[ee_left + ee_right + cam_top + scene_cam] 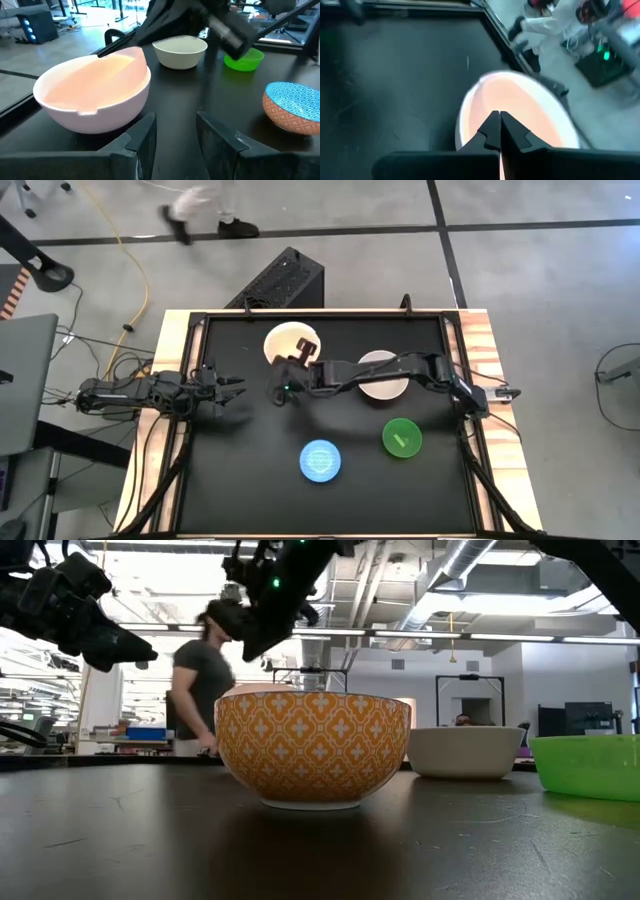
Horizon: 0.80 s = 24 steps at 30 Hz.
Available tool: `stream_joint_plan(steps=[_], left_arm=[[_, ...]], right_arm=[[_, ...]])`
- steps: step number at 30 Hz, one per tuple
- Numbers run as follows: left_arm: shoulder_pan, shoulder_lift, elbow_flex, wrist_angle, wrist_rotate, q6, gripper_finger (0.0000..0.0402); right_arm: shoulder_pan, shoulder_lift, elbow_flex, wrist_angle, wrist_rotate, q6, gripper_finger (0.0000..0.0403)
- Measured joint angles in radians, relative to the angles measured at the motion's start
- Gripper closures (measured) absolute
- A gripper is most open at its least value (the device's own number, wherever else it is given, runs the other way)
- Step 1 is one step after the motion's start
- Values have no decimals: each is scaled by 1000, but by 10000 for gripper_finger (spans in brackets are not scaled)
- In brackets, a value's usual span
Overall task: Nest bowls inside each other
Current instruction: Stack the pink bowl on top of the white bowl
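Five bowls are on the black bench point(240, 480): a pink bowl point(290, 340) at the far edge with a smaller pink one tilted inside it, a beige bowl point(382, 385) beside it, and a blue-patterned bowl point(320, 461) and green bowl point(402, 438) nearer. The right hand point(281, 385) hangs just above the pink bowl with fingers closed on the rim of the smaller one, so the pickup looks finished; it need only spread and let go of the rim. The left hand point(236, 392) waits spread nearby.
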State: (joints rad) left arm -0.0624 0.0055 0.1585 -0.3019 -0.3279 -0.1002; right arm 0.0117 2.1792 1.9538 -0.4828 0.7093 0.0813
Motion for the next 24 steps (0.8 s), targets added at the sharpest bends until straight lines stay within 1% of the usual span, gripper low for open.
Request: stream_joint_plan(steps=[3, 6, 10, 17, 21, 24], left_arm=[[0, 0, 0, 0, 5, -2, 274], [0, 0, 0, 0, 7, -2, 274], [0, 0, 0, 0, 7, -2, 274], [0, 0, 0, -16, 7, -2, 274], [0, 0, 0, -23, 2, -2, 274], [0, 0, 0, -23, 1, -2, 274]], right_arm=[[-17, 0, -68, 53, 32, 39, 394], [-25, -3, -126, 198, 48, 28, 398], [-23, -4, -219, 347, 90, 27, 398], [-10, -4, -303, 465, 161, 24, 400], [0, -1, -309, 471, 177, 12, 400], [2, -4, -307, 494, 184, -31, 400]])
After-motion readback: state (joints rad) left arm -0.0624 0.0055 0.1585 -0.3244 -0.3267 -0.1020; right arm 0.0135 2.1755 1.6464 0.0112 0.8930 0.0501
